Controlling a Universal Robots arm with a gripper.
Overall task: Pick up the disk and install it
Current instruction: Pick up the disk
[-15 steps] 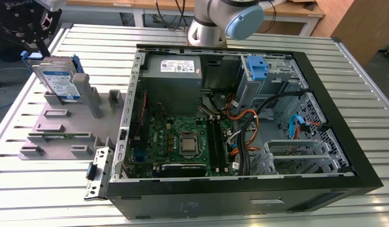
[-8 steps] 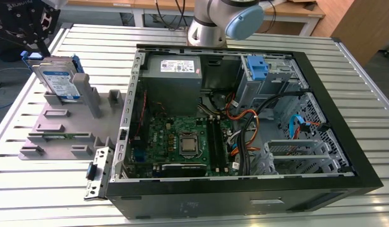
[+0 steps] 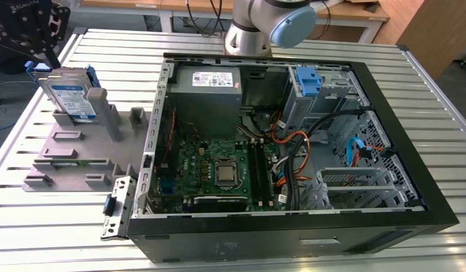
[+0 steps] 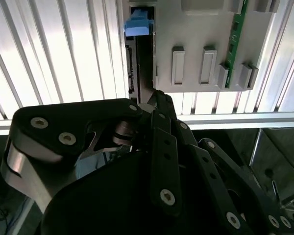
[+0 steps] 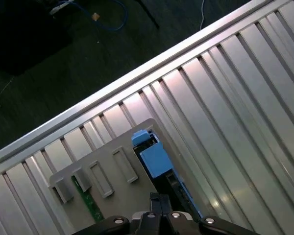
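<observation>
One arm (image 3: 267, 25) rises from the far edge of the slatted metal table (image 3: 437, 113), behind an open computer case (image 3: 293, 238) lying on its side. Its gripper (image 3: 50, 61) is out at the exterior view's far left, hanging over a grey holder (image 3: 81, 153) that sits on the table beside the case.

The disk (image 3: 70, 96) stands upright on edge in the far end of that holder, white-and-blue label facing the room, with its blue carrier frame (image 3: 94, 76) showing along the sides. It is well apart from the case.

In both wrist views the disk is seen edge-on, a thin dark strip (image 4: 143, 58) (image 5: 179, 188) with the blue carrier frame (image 4: 137, 23) (image 5: 154, 159) at its end, set against the grey holder (image 4: 201, 29) (image 5: 122, 142) and the table slats (image 4: 63, 49) (image 5: 225, 98). The gripper (image 4: 157, 95) (image 5: 159, 198) meets the disk's upper edge, and the fingers (image 4: 161, 127) are drawn in close together, pinched on that thin edge.

Inside the case, a grey power supply (image 3: 206, 85) sits at the far wall, a green motherboard (image 3: 217, 170) lies below it, and a small blue latch (image 3: 309, 79) stands at the far right.
</observation>
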